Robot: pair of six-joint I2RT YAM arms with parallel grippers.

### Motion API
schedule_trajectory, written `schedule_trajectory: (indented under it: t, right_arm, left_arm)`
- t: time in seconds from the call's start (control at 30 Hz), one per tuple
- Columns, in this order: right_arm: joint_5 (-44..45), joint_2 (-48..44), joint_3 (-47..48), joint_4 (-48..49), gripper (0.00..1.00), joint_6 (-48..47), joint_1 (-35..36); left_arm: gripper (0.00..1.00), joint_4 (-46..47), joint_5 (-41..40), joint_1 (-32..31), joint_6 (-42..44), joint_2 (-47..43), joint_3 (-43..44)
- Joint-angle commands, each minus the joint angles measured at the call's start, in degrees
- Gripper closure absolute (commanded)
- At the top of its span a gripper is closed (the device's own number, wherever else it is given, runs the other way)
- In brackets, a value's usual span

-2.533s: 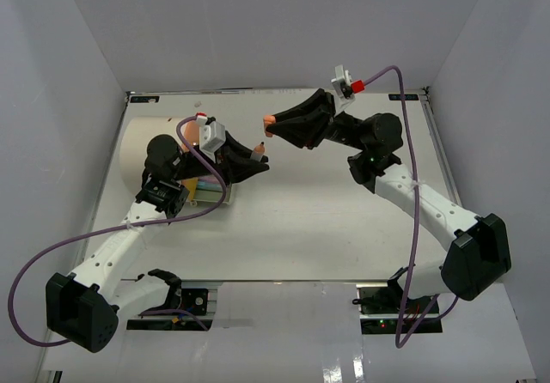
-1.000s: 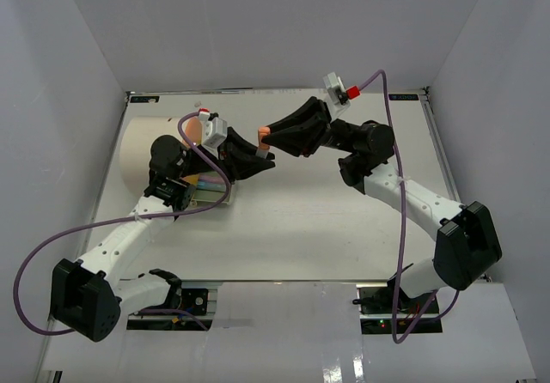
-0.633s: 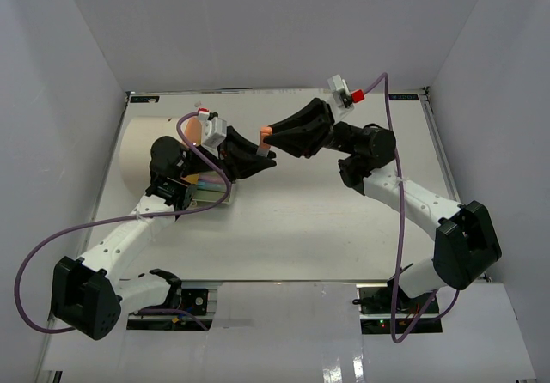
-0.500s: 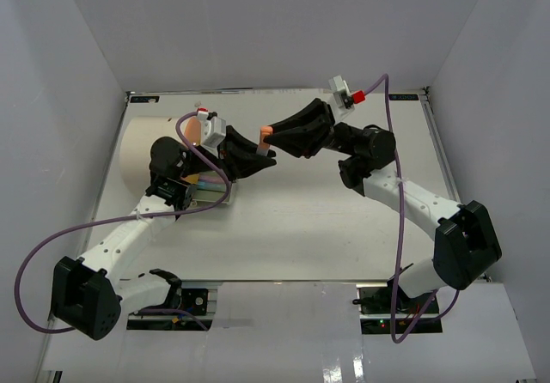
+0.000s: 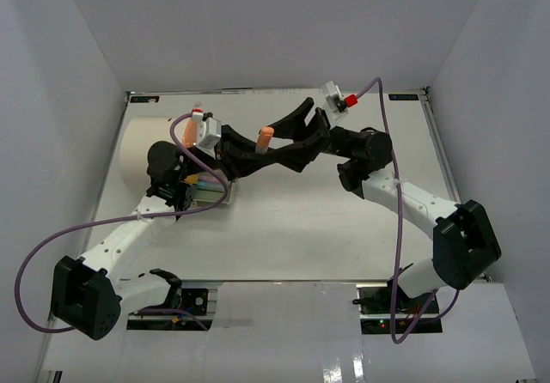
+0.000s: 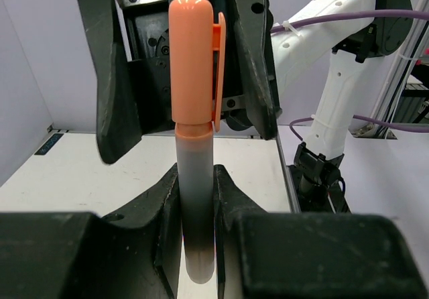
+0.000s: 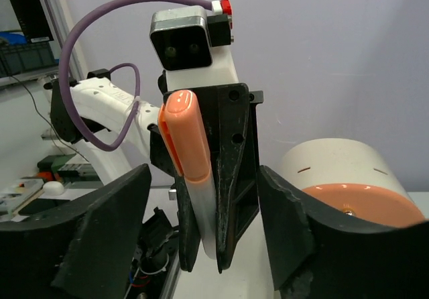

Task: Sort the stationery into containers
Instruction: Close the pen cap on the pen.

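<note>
marker (image 6: 194, 111) gripped by left end effector (image 6: 195, 188); right end effector (image 7: 204, 182) parted.

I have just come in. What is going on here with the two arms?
The left gripper is shut on the grey barrel of an orange-capped marker, with the cap sticking out past its fingers. The right gripper is open, one finger on each side of the cap and not touching it. It looks like the right arm has just put the cap on the marker. The cream drum stands beside the left arm.
</note>
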Motion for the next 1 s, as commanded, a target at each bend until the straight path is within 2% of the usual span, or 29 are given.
schedule_trajectory:
  t: [0.0,0.23,0.33,0.47,0.53,0.57,0.67,0.77,0.83,0.97]
  right_arm:
    - [-0.9,-1.6,-0.4,0.9,0.26,-1.2,0.2]
    - [-2.0,-6.5,-2.0,-6.5,0.04,-5.0,-2.1]
    - [-1.0,-9.9,-4.9,-14.4,0.1,-8.2,-4.6]
    - [0.0,-14.3,-9.2,-26.7,0.1,-12.8,-8.5]
    - [0.7,-16.9,-9.2,-33.1,0.1,-19.1,-9.0]
    - [3.0,-17.7,-8.6,-40.9,0.1,-21.8,-9.0]
    - [4.2,-19.2,-4.6,-48.7,0.05,-29.3,-8.9]
    - [4.7,-19.9,0.0,-56.9,0.0,-33.6,-8.9]
    - [4.8,-19.6,3.6,-59.7,0.07,-35.9,-8.8]
    - [3.5,-18.8,7.1,-62.0,0.12,-36.8,-8.7]
  left_arm:
    - [1.0,2.6,-0.3,-0.2,-1.2,-0.2,0.3]
    - [1.0,2.4,-1.3,-0.1,-1.3,-0.4,-1.6]
    - [1.0,1.1,-1.9,-0.1,-1.4,-0.5,-2.0]
    - [1.0,4.2,-1.0,-0.1,-3.3,0.1,-3.5]
    - [1.0,7.4,0.5,-0.1,-6.5,1.9,-4.1]
    - [1.0,10.5,1.0,-0.1,-7.6,2.6,-4.5]
    - [1.0,12.3,3.1,-0.1,-9.1,5.6,-3.6]
    - [1.0,9.4,4.2,-0.1,-6.0,6.4,-2.3]
    - [1.0,6.5,4.8,-0.1,-4.4,6.0,-1.7]
    - [1.0,2.1,4.2,-0.1,0.7,4.8,-2.0]
